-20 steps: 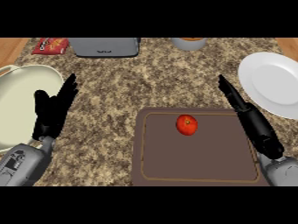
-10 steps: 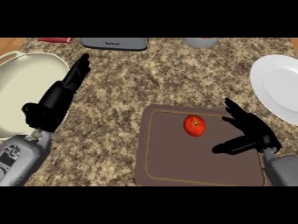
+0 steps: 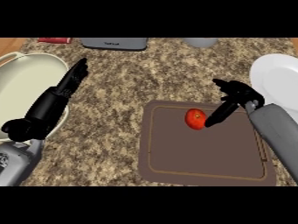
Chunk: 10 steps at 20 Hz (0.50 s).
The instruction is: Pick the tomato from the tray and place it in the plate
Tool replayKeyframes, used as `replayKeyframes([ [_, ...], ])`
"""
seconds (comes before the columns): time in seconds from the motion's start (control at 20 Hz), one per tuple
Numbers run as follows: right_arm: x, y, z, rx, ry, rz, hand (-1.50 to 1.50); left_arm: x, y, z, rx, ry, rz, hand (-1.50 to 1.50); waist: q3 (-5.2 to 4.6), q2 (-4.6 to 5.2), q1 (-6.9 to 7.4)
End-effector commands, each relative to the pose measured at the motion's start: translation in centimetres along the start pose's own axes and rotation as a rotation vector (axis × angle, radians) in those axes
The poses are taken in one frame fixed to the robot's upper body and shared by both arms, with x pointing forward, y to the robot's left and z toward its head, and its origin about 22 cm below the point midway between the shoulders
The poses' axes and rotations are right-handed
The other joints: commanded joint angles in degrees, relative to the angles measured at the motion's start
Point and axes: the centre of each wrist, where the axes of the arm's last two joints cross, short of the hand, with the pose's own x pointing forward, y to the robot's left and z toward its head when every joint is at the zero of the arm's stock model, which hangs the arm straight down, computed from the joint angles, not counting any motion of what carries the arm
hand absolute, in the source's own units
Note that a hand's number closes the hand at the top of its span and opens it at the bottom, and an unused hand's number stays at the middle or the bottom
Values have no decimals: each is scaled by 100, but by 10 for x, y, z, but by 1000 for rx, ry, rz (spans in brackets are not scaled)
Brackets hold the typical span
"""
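On the brown tray (image 3: 202,162), the tomato (image 3: 194,119) lies just beside the right hand (image 3: 240,97), whose fingers (image 3: 219,114) are spread, likely to enclose it. The left hand (image 3: 51,105) rests open, out of the way.

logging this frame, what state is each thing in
tomato, on the tray, not lifted
tray, flat, holds only the tomato
plate, empty
pan, empty
right hand, open, a finger at the tomato's right side
left hand, open, holding nothing
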Motion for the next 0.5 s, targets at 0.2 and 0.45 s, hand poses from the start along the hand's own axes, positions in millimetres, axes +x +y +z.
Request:
replayKeyframes([
  [0.2,88,3,-13,172,215,8,-150,-13,8,22,17,-14,-17,0,11,-5,-130],
  [0.45,97,-10,-15,369,295,13,-150,-17,5,22,15,7,-13,0,12,-4,-206],
])
